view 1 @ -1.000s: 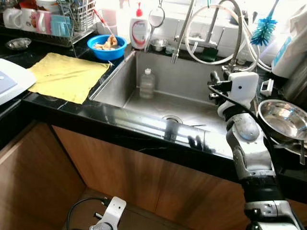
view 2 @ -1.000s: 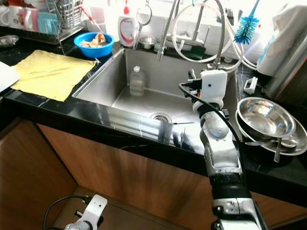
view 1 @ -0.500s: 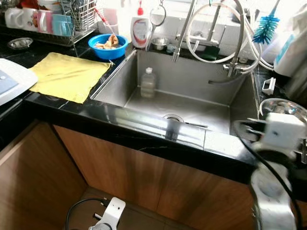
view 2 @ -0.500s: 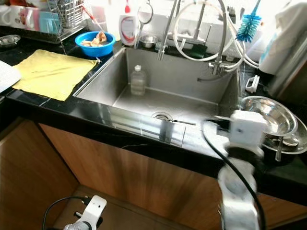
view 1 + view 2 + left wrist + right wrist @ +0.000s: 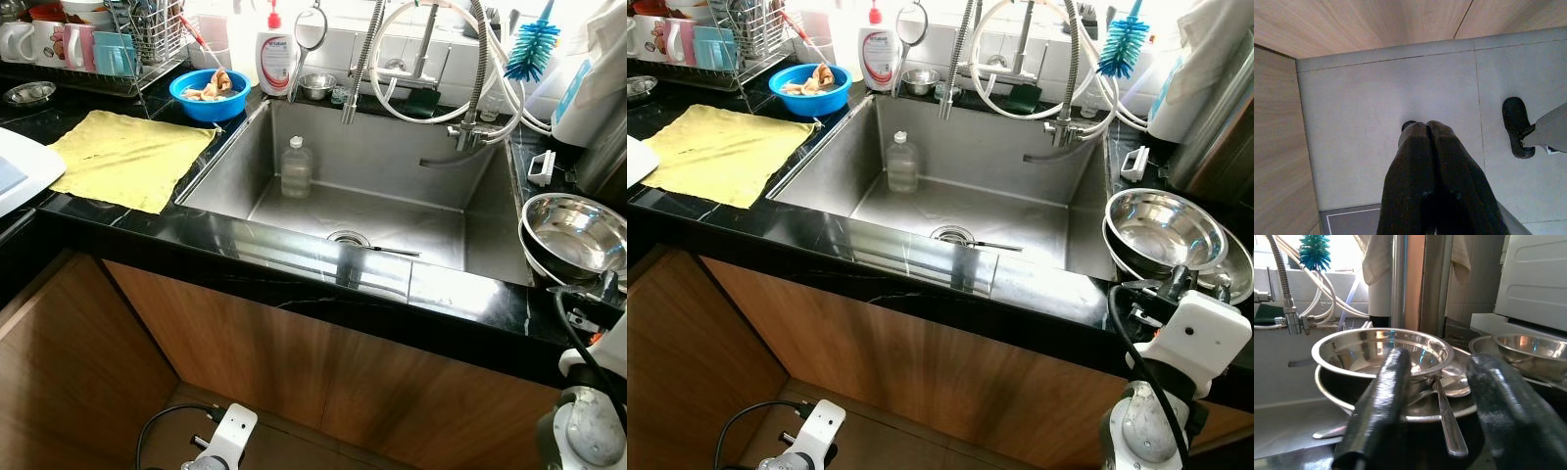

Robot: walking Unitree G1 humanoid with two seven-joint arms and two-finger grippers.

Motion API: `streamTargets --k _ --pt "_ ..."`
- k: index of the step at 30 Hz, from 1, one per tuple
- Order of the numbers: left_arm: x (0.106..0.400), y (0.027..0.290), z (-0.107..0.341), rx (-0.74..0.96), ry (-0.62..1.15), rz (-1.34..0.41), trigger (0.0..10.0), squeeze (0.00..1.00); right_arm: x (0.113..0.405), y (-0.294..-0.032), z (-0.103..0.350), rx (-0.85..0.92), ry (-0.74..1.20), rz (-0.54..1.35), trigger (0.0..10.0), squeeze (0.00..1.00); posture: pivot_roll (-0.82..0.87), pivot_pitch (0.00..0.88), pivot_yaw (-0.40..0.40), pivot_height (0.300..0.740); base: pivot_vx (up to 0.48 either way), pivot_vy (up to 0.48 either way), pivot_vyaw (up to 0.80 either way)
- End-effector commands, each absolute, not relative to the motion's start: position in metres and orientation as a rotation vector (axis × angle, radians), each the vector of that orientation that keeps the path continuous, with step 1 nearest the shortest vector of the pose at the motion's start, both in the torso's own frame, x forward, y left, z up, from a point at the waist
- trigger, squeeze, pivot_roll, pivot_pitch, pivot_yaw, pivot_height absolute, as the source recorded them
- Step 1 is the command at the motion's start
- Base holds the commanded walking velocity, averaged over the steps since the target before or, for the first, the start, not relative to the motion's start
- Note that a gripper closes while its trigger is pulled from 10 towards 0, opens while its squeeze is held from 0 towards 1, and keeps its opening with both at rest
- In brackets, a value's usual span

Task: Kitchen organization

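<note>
My right gripper (image 5: pixel 1440 360) is open, low at the counter's front edge, facing the stacked steel bowls (image 5: pixel 1381 350) right of the sink. A spoon (image 5: pixel 1447 416) lies on the lower bowl's rim between its fingers, untouched. From above, the bowls (image 5: pixel 573 230) sit on the black counter with my right wrist (image 5: pixel 1190 338) just in front of them. A clear plastic bottle (image 5: pixel 296 168) stands upright in the steel sink (image 5: pixel 392 211). My left gripper (image 5: pixel 1425 128) hangs shut and idle over the grey floor.
A yellow cloth (image 5: pixel 122 157) lies on the counter left of the sink, with a blue bowl of scraps (image 5: pixel 210 90), a soap bottle (image 5: pixel 273 59) and a dish rack (image 5: pixel 108 49) behind it. Faucet hoses (image 5: pixel 358 69) hang over the sink. Another steel bowl (image 5: pixel 1530 345) stands further right.
My right arm has drawn back from over the sink and dropped to the counter's front edge by the steel bowls. The camera has shifted slightly; the objects lie as before.
</note>
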State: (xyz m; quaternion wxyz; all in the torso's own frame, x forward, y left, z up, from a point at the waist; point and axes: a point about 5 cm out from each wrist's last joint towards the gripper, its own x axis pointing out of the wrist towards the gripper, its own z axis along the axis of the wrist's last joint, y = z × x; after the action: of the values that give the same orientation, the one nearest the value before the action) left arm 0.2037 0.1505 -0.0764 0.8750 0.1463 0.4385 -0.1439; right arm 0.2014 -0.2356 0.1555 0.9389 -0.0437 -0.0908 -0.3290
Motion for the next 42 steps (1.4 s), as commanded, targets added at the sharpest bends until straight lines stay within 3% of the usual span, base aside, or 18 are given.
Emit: streamTargets --k 1,4,5,6,7,42 --pt "0.204 0.151 -0.076 0.312 0.923 -0.308 10.0 0.0 0.199 -0.234 0.163 -0.087 -0.219 -0.671 10.0 1.0 0.01 0.07 -0.031 0.74 0.0 0.0 0.0" --pt "0.204 0.151 -0.076 0.311 0.924 -0.308 10.0 0.0 0.196 -0.235 0.162 -0.089 -0.213 -0.679 10.0 1.0 0.01 0.068 -0.033 0.74 0.0 0.0 0.0" --pt "0.204 0.151 -0.077 0.312 0.924 -0.308 10.0 0.0 0.195 -0.235 0.161 -0.092 -0.207 -0.684 10.0 0.75 0.01 0.067 -0.033 0.74 0.0 0.0 0.0" --pt "0.204 0.151 -0.077 0.312 0.925 -0.308 10.0 0.0 0.194 -0.236 0.161 -0.094 -0.202 -0.687 10.0 0.75 0.01 0.067 -0.033 0.74 0.0 0.0 0.0" --pt "0.204 0.15 -0.077 0.311 0.925 -0.309 10.0 0.0 0.191 -0.237 0.16 -0.097 -0.199 -0.697 10.0 0.0 0.01 0.066 -0.034 0.74 0.0 0.0 0.0" --pt "0.203 0.15 -0.077 0.313 0.921 -0.316 10.0 0.0 0.187 -0.236 0.135 -0.057 -0.077 -0.723 10.0 0.0 0.01 0.022 -0.041 0.74 0.0 0.0 0.0"
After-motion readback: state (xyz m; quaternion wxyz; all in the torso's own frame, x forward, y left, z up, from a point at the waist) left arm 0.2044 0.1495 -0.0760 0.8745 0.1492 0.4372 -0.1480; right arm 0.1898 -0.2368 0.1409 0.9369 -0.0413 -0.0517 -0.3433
